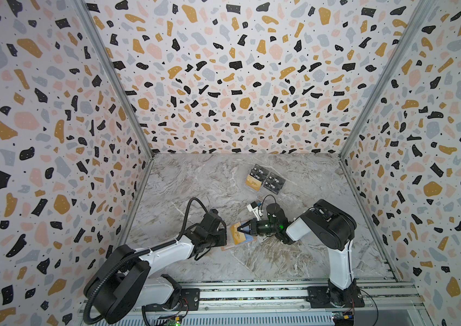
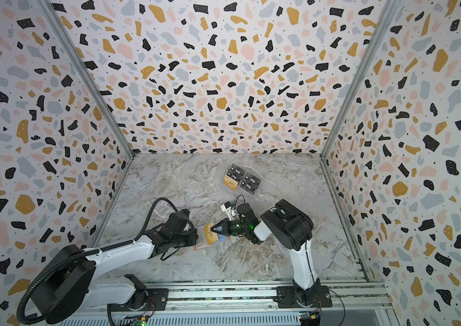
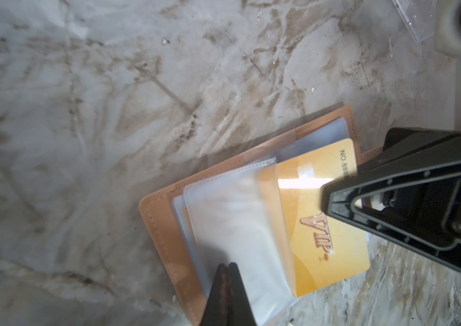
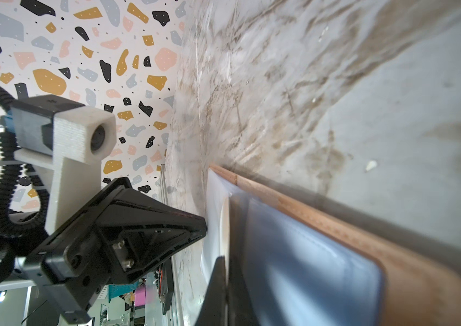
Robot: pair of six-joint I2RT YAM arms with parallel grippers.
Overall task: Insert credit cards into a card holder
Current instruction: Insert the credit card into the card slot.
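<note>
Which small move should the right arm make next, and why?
Probably the right pincer should slide the gold card deeper into the card holder's clear sleeve: only one edge is under it, and the left pincer pinches that sleeve.

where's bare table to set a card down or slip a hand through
Bare grey marble tabletop lies far left, between the left wall and the clear tiered plastic stand, and near, between the open peach-pink leather card holder and the metal rail. Crowded: the middle, where left gripper and right gripper meet over the holder.
</note>
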